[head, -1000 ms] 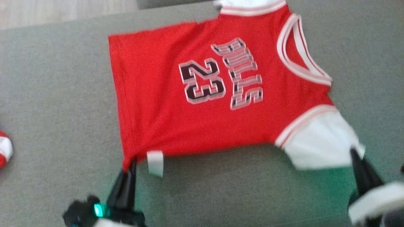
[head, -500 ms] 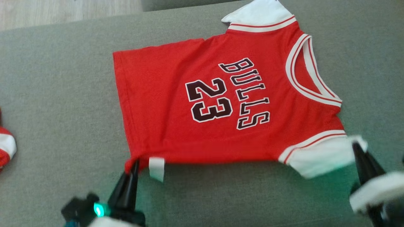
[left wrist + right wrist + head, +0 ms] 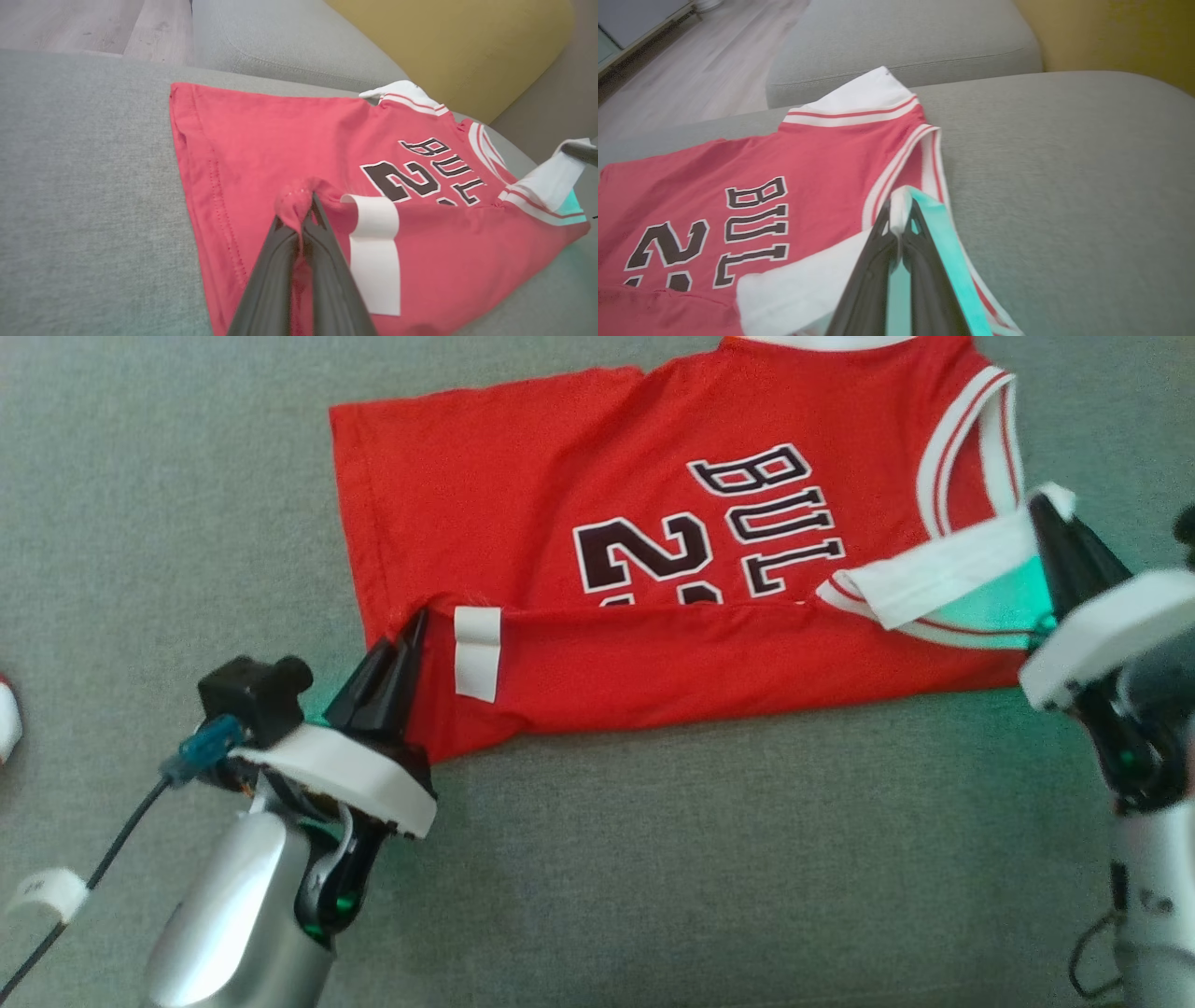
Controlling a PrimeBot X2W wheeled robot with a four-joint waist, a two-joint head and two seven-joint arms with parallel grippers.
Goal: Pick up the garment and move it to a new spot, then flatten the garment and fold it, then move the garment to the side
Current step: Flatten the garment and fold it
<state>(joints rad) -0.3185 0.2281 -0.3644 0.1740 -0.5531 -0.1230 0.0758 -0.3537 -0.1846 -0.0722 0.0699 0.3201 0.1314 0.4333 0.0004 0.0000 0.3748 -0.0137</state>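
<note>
The garment (image 3: 560, 513) is a red jersey with white sleeves and black "BULLS 23" lettering, lying on a grey cushion (image 3: 140, 504). Its near edge is folded over the lower half of the print. My left gripper (image 3: 418, 621) is shut on the red hem corner, beside a white label (image 3: 476, 653). In the left wrist view, red cloth (image 3: 299, 200) bunches at the fingertips of that gripper (image 3: 308, 198). My right gripper (image 3: 1044, 504) is shut on the white sleeve (image 3: 943, 574), lifted over the jersey's collar side. The right wrist view has my right gripper (image 3: 899, 210) pinching white cloth (image 3: 798, 289).
A red and white cloth piece (image 3: 7, 723) lies at the far left edge of the head view. A second grey cushion (image 3: 901, 42), a yellow cushion (image 3: 458, 42) and wooden floor (image 3: 70, 23) lie beyond the jersey. Bare cushion spreads in front of it and to its left.
Both grippers have carried the garment's near edge away from me, over the jersey, so it now covers the lower half of the lettering. The head camera has also shifted.
</note>
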